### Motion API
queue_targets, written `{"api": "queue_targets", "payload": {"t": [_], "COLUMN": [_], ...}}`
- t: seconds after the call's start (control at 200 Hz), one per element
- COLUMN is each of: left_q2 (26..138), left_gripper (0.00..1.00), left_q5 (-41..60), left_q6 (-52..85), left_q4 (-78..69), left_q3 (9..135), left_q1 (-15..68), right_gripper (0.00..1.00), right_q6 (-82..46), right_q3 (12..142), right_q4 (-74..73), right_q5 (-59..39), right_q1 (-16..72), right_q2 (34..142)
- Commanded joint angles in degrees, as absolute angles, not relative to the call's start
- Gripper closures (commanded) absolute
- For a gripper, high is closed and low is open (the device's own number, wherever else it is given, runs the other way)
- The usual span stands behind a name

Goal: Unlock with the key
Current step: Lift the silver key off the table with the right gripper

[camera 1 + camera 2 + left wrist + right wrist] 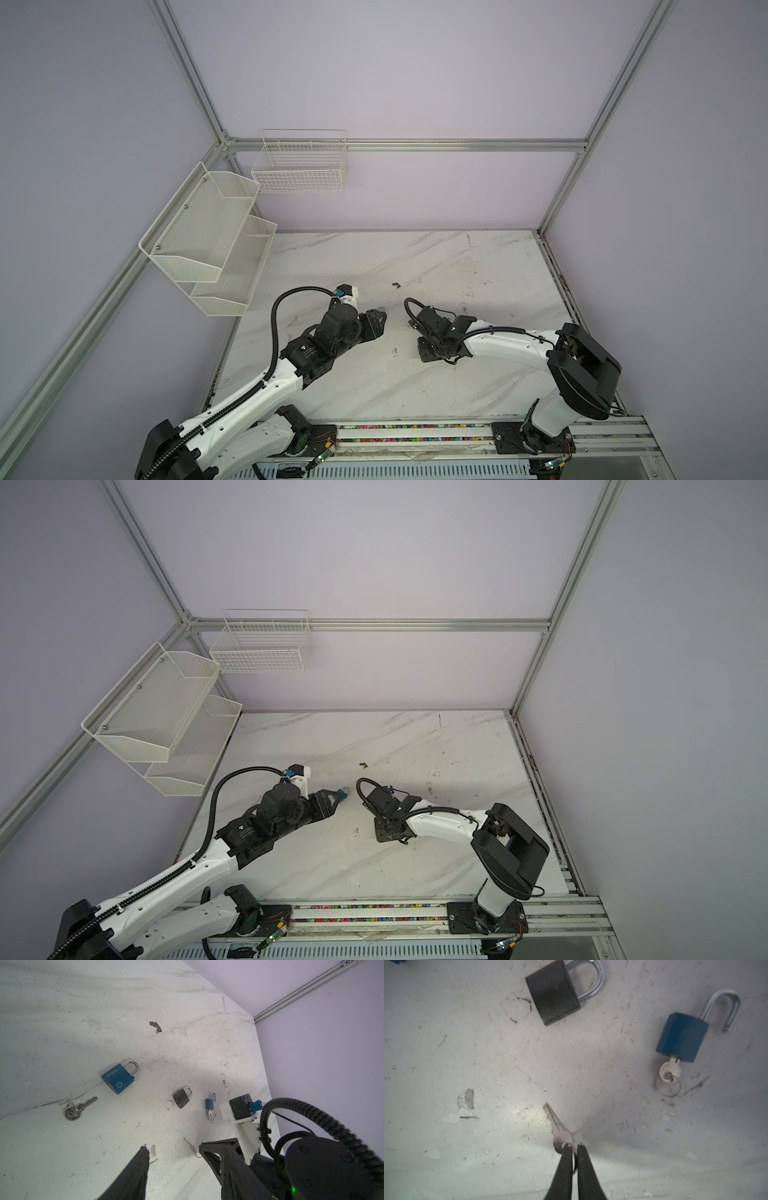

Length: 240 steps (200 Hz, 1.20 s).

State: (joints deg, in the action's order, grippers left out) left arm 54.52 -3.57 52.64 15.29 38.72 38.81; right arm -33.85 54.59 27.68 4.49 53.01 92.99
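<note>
Near the black padlock (553,993), apart from it on the marble table (446,1053), lies the small key (557,1126), blade towards that padlock. The right gripper (573,1147) rests at the key's head, jaws almost together, a thin slit between them with the key's ring in it; whether they grip I cannot tell. The left gripper (336,800) is near the big blue padlock (118,1078), jaws spread, holding nothing. The black padlock lies between that one and a small blue padlock (681,1036) with open shackle and a second key (669,1070) in it.
</note>
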Motion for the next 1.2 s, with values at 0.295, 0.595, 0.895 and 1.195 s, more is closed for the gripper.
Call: {"api": "queue_targets", "payload": {"t": [0.295, 0.595, 0.895, 1.195], "left_q2": [56.82, 59.58, 59.68, 60.29], "left_gripper": [0.41, 0.41, 0.41, 0.41], "left_q5": [2.42, 3.51, 2.94, 3.43], "left_q6": [54.84, 54.8, 54.56, 55.11], "left_q4": [8.34, 8.41, 8.7, 8.39], "left_q3": [37.39, 38.21, 38.14, 38.06], "left_q1": [38.19, 38.2, 38.18, 38.16], "right_gripper": [0.66, 0.68, 0.77, 0.82], "right_q6": [-28.7, -28.08, -28.3, -27.85], "right_q3": [53.88, 53.28, 50.99, 50.92], "right_q4": [28.7, 26.1, 24.18, 22.67], "right_q5": [2.03, 0.12, 0.0, 0.35], "right_q1": [49.65, 49.36, 49.37, 49.34], "right_q2": [90.28, 92.22, 93.25, 95.15]}}
